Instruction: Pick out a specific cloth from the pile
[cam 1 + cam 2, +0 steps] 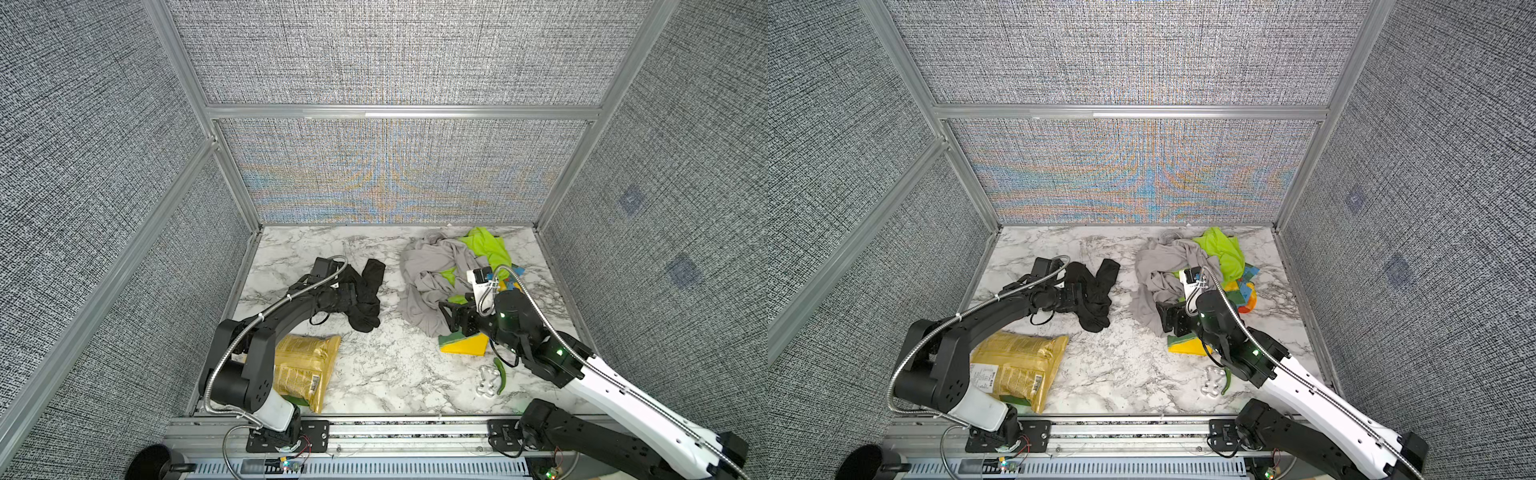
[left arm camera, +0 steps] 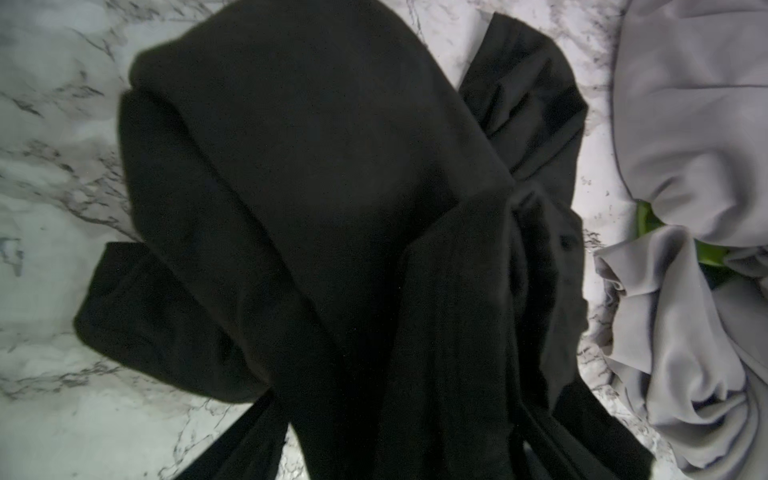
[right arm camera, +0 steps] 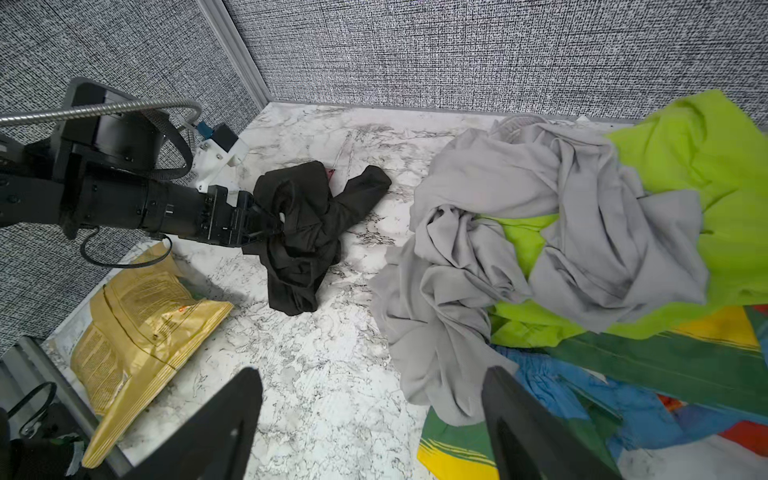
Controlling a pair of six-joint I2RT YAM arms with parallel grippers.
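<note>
Spreading across the floor of the cell is a white tabletop veined in grey like marble [image 1: 395, 374], smooth and flat. Grey woven fabric wall panels [image 1: 395, 62] close it in on three sides, held in a ribbed aluminium frame [image 1: 399, 111].

A crinkled yellow-gold foil snack bag [image 1: 303, 365] lies flat beside the left arm's base; what it holds cannot be seen.

The plain, soft black cloth [image 1: 368, 299] lies crumpled on the bare tabletop left of centre, apart from the pile [image 1: 432, 274]. The left gripper [image 3: 270, 226] reaches steeply down into the black cloth's side. Its jaws are wide open and its tips are buried in fabric; the left wrist view is almost filled by dark folds.

The pile sits toward the far right corner. A large, limp light-grey cloth [image 3: 540, 216] is tangled over a bright lime-green cloth [image 1: 490, 245], both on a blue, green, yellow and orange patterned cloth [image 3: 623, 374].

The right gripper [image 3: 374, 415] hovers at the pile's near edge with its jaws spread wide and nothing between them.
</note>
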